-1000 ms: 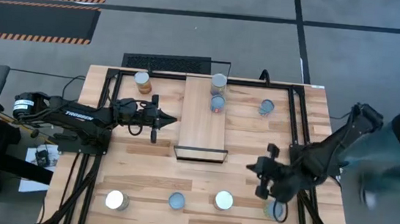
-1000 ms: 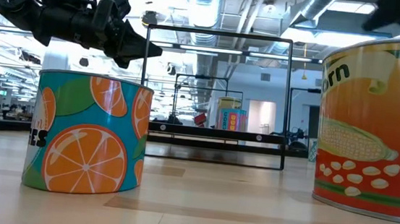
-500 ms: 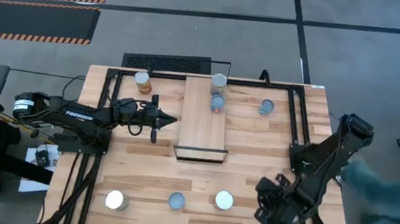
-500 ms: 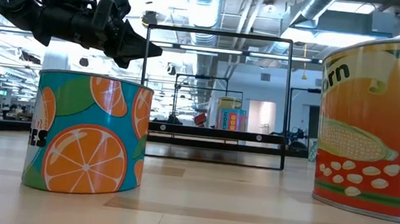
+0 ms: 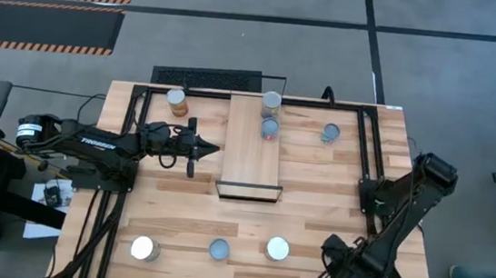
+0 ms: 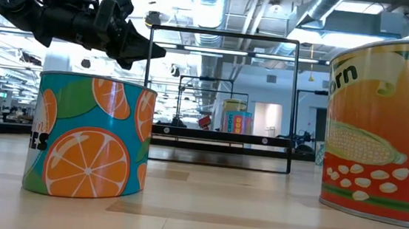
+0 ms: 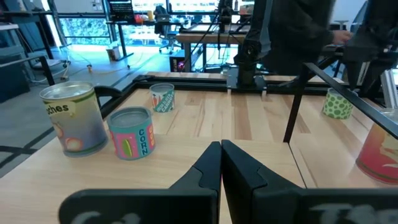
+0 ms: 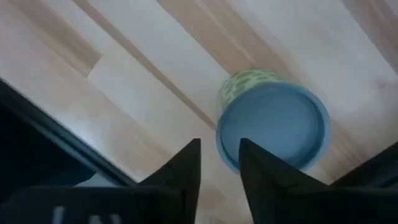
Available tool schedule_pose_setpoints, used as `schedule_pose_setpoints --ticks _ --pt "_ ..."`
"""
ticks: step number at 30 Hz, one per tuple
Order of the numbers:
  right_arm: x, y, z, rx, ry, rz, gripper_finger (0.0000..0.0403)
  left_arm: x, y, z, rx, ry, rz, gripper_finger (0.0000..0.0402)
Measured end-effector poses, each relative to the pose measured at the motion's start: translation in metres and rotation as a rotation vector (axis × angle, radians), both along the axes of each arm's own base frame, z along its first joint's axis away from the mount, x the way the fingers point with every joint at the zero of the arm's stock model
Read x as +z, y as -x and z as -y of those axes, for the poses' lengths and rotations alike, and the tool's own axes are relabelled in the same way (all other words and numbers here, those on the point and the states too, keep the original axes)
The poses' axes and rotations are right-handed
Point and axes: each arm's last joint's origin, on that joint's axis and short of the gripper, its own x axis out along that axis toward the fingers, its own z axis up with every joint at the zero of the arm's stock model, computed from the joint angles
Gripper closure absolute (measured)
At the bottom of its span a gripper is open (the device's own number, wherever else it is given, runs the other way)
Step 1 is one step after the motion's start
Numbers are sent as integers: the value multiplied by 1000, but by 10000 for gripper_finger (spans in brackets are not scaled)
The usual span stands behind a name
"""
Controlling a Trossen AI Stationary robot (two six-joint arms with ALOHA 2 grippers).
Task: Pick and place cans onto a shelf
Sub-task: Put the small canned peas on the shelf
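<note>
Looking down from the high view, the shelf (image 5: 254, 147) carries two cans (image 5: 270, 114) at its far end; the left gripper (image 5: 208, 149) hangs just beside its left edge, fingers pressed together. The right gripper (image 5: 337, 277) sits low at the table's near right corner. Its wrist view shows the fingers (image 8: 180, 180) slightly parted above a green-sided can (image 8: 272, 127), gripping nothing

Light-wood shelf (image 5: 254, 147) carries two upright cans at its far end, one silver-topped (image 5: 272, 100), one blue-topped (image 5: 269, 128); other cans stand on the bench: far left (image 5: 176, 101), far right (image 5: 331, 132), four along near edge (image 5: 142, 248) (image 5: 219, 248) (image 5: 278, 248).
</note>
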Motion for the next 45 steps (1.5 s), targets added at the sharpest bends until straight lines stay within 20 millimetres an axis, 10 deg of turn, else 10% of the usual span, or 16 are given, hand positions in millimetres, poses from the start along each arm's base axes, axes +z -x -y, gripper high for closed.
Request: schedule_pose_setpoints --ticks 10,23,45 --pt "-22 -5 -5 7 60 -65 245 0 0 0 1 -14 -2 401" --pt "-22 -29 17 109 47 -123 389 0 0 0 1 -24 -7 401" --pt "91 -99 122 499 428 -80 394 0 0 0 2 -24 -7 401"
